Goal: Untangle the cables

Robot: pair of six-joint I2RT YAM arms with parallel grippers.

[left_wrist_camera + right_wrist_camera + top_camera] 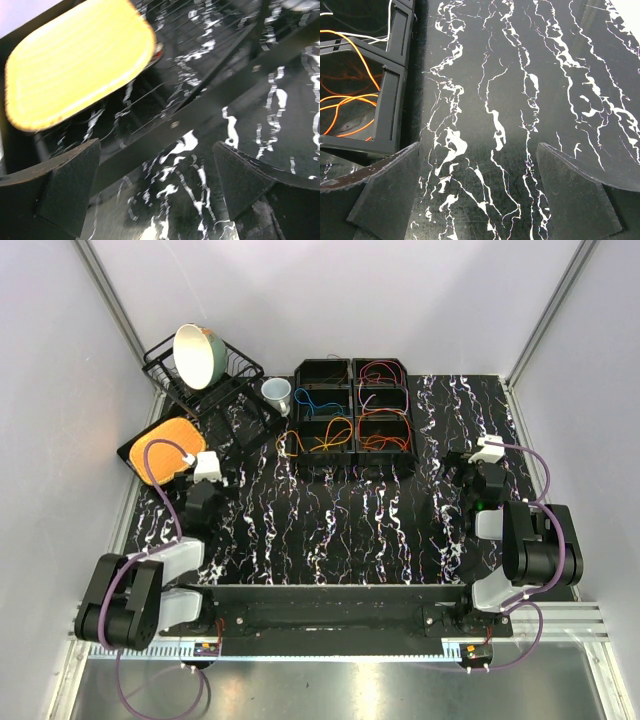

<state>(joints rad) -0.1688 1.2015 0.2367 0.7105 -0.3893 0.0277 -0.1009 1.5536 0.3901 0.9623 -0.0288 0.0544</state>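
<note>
In the black plastic six-compartment bin [352, 418] lie the coloured cables [330, 436], mostly sorted by colour, orange ones trailing over its left rim. Both the left tool [157, 192] and right tool [479, 192] gape empty, well short of the bin; sorting looks nearly complete.

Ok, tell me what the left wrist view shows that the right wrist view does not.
Only the left wrist view shows the yellow plate and the dark bars of the rack crossing the picture. Only the right wrist view shows the black bins at its left edge, with orange cables lying inside them. Both show the black marbled table and the view's own hand, open and holding nothing: the left hand and the right hand.
</note>
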